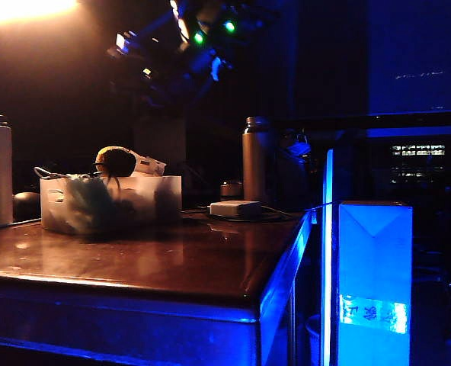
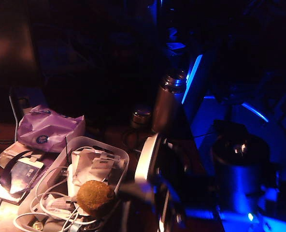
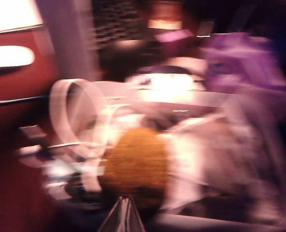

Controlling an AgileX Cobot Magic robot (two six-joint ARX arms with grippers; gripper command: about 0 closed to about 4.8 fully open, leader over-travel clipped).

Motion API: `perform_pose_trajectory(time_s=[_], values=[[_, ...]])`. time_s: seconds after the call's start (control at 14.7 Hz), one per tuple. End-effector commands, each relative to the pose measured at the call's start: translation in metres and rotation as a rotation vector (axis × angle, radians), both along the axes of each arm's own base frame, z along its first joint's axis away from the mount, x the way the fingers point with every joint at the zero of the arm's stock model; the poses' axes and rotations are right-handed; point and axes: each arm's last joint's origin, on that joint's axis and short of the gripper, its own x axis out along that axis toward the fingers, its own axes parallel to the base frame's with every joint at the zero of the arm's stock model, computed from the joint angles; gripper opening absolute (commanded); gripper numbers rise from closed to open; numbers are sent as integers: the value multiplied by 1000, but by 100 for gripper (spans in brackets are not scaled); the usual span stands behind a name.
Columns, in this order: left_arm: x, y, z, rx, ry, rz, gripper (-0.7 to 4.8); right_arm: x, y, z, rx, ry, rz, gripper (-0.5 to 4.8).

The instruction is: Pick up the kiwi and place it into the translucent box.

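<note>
The fuzzy olive-brown oval kiwi (image 2: 94,196) lies on top of the tangle of white cables and packets heaped in the milky-white translucent plastic box (image 2: 115,153), its crown showing above the rim in the exterior view (image 1: 115,158); the placing step therefore appears complete, with only the arm's withdrawal judged to remain. The right pincer (image 3: 122,212) is shut, its tips pressed together into a narrow wedge just short of the kiwi (image 3: 135,162) and holding nothing, though this view is heavily blurred. The left pincer is not identifiable in any view, so whether it is open or closed cannot be told. The box (image 1: 58,200) stands near the left end of a glossy reddish-brown wooden surface (image 1: 172,267); just beside it lies a small flat white block (image 1: 235,208), and behind that rises a tall brown metal flask (image 1: 254,160). A crumpled purple plastic bag (image 2: 49,128) lies beyond the box. The room is dark, lit by blue light, with a tall blue-glowing carton (image 1: 374,282) off the surface's right edge.
</note>
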Motion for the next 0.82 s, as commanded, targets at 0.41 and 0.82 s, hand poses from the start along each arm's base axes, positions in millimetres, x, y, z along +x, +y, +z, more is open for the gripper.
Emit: perform_pose_trajectory(time_s=[0.41,0.82], values=[[-1,0,2,2,-14,-2,-4,8,13,-37,-15,45,29,-1],[-2,0,-1,5,18,-1,-4,17,19,-42,48,-45,-4,-1]])
